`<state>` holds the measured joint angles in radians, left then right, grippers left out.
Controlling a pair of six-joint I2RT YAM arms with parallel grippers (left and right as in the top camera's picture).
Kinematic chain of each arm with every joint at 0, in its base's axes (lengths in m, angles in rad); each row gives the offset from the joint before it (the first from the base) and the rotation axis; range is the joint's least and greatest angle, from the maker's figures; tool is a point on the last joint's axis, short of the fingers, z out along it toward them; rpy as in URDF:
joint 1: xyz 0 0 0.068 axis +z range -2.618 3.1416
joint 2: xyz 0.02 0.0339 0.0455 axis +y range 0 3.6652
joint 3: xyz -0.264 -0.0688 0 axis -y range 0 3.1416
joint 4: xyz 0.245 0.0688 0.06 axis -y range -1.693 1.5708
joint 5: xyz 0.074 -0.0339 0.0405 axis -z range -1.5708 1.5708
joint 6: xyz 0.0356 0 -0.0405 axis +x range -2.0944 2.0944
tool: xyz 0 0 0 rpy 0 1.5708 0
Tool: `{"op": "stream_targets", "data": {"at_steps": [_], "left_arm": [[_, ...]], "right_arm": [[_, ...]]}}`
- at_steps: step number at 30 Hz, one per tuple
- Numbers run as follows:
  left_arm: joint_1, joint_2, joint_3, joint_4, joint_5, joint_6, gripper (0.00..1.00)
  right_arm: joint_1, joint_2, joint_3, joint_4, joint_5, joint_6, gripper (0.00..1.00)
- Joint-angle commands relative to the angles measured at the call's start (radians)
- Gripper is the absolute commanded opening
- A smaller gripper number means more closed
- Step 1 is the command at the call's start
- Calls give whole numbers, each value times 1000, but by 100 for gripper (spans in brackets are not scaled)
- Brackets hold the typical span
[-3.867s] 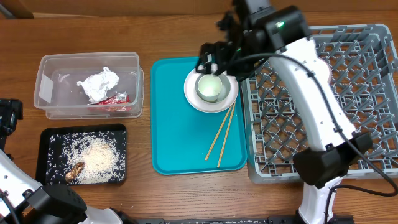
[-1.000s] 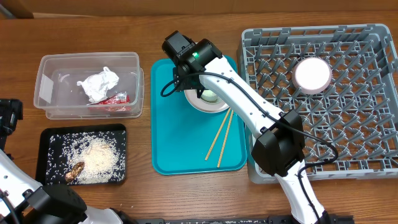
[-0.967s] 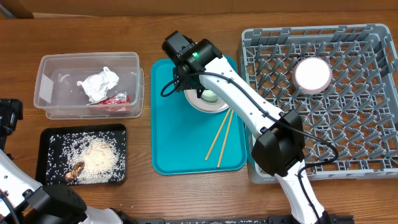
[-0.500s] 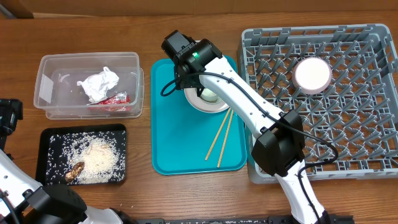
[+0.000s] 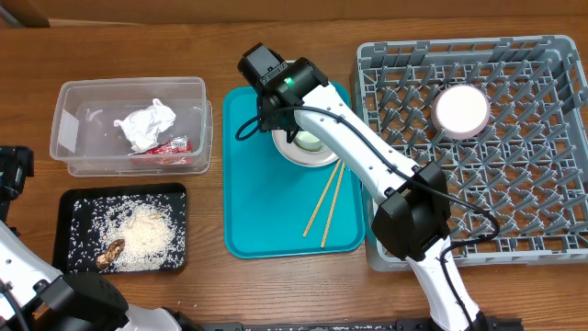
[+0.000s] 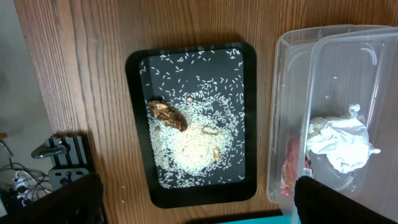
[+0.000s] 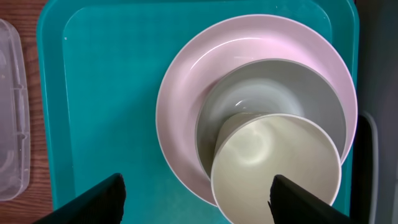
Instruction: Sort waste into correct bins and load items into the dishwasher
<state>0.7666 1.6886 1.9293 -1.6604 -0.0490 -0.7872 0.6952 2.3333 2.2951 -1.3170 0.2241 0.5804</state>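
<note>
My right gripper [image 7: 198, 186] hangs open over the teal tray, its arm reaching in from the rack side [image 5: 287, 118]. A large pale pink plate [image 7: 186, 118] lies on the tray, with a smaller grey dish [image 7: 280, 87] in it and a small cup [image 7: 277, 165] leaning in that dish. One finger [image 7: 305, 202] stands over the cup, the other [image 7: 87, 202] over bare tray, so they straddle the cup's left rim without visible contact. Two chopsticks [image 5: 326, 202] lie beside the plate. My left gripper [image 6: 199, 183] is open above the black tray [image 6: 140, 124] of rice and scraps.
The clear tub [image 5: 73, 119] holds the crumpled napkin [image 5: 145, 124] and red wrapper [image 5: 170, 145]. The grey dish rack [image 5: 514, 211] at right carries one round white dish [image 5: 461, 108]. The teal tray [image 5: 262, 221] sits between the tub and the rack.
A round white dish has stayed in the rack since the oldest frame, and the right arm has swung back over the plate. In the last second it only crept slightly up-left.
</note>
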Motion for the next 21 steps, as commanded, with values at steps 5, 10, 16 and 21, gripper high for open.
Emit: {"op": "stream_targets", "data": {"at_steps": [5, 10, 16, 21], "left_arm": [[5, -8, 13, 1, -10, -21, 100], [5, -8, 13, 1, -10, -21, 100], [5, -8, 13, 1, -10, -21, 100], [5, -8, 13, 1, -10, -21, 100]], "right_arm": [[-3, 18, -37, 2, 0, 3, 77], [-3, 18, -37, 4, -4, 4, 81], [-3, 18, -37, 3, -29, 4, 100], [-3, 18, -37, 2, -32, 3, 100]]}}
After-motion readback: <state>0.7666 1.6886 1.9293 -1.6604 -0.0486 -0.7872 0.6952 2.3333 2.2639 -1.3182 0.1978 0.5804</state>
